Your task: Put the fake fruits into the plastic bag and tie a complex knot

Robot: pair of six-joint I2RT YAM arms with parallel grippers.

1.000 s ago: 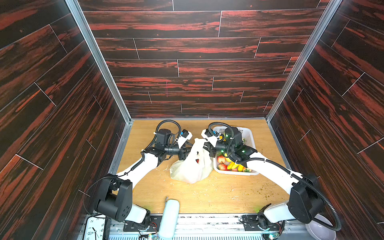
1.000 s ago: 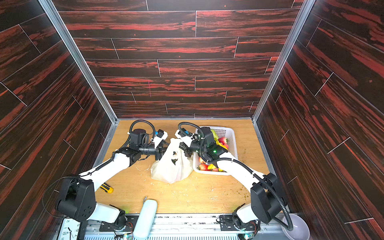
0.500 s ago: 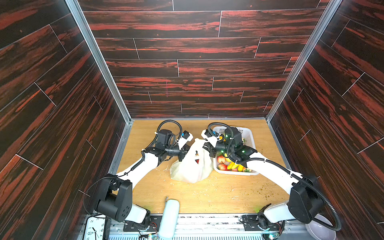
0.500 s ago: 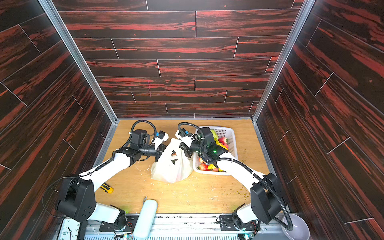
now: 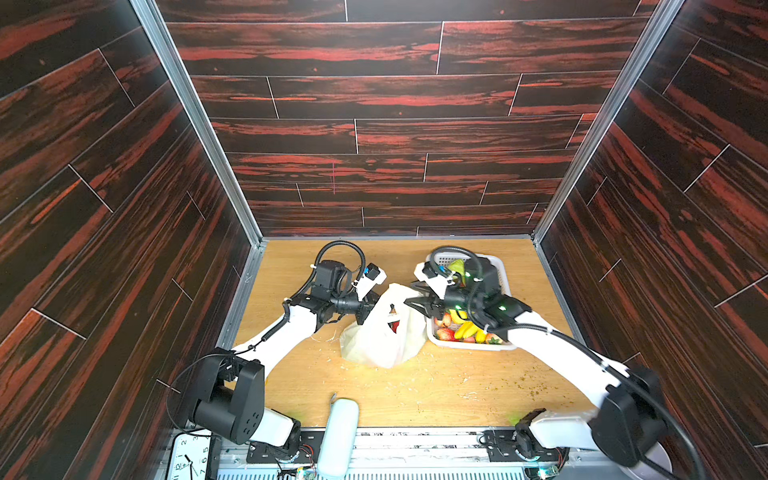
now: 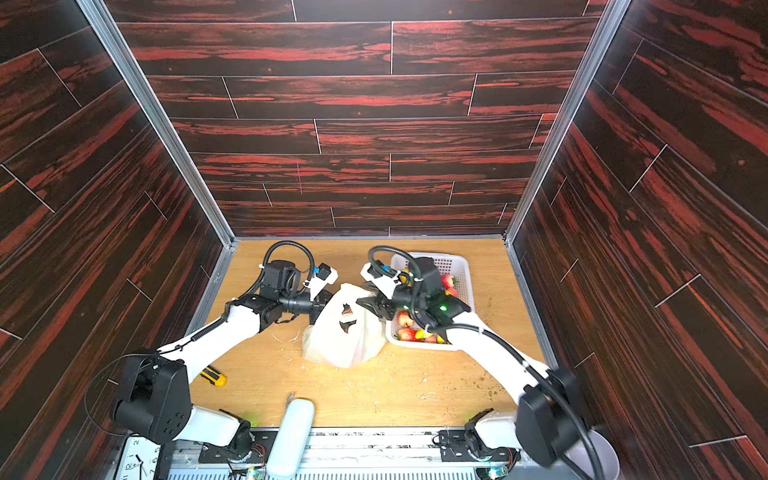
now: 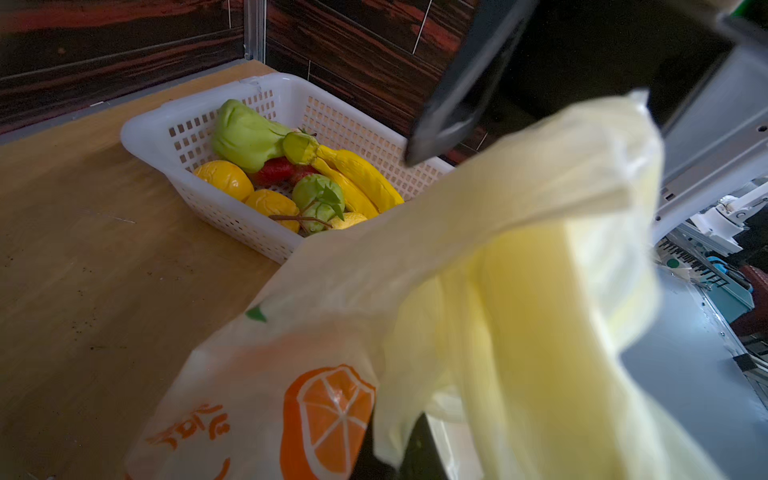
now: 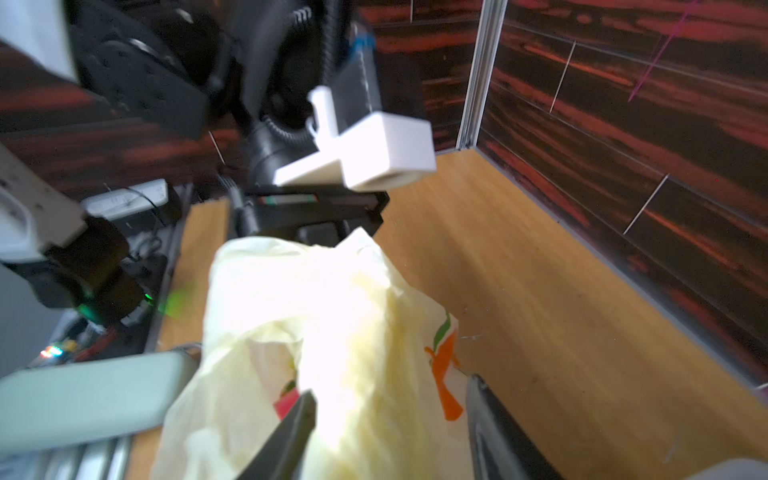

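The plastic bag [image 5: 382,336] [image 6: 347,332] stands in the middle of the table, cream with orange slice prints [image 7: 328,415], its top drawn up between both arms. My left gripper [image 5: 371,306] [image 7: 390,457] is shut on the bag's near handle strip. My right gripper [image 5: 413,303] [image 8: 390,390] is open, its two dark fingers on either side of the bag's top without pinching it. Something red [image 8: 286,403] shows inside the bag. More fake fruits [image 7: 316,178] [image 5: 461,328] lie in the white basket: bananas, lemons, strawberries and green pieces.
The white perforated basket [image 7: 141,133] [image 6: 457,266] sits right of the bag, under my right arm. A yellow-and-black tool [image 6: 214,376] lies near the left arm. A pale rounded object [image 5: 340,432] sits at the front edge. Dark wood walls enclose three sides.
My left gripper has closed on the bag's handle. My right gripper has just opened and let go of the bag's top. The bag has stayed where it was.
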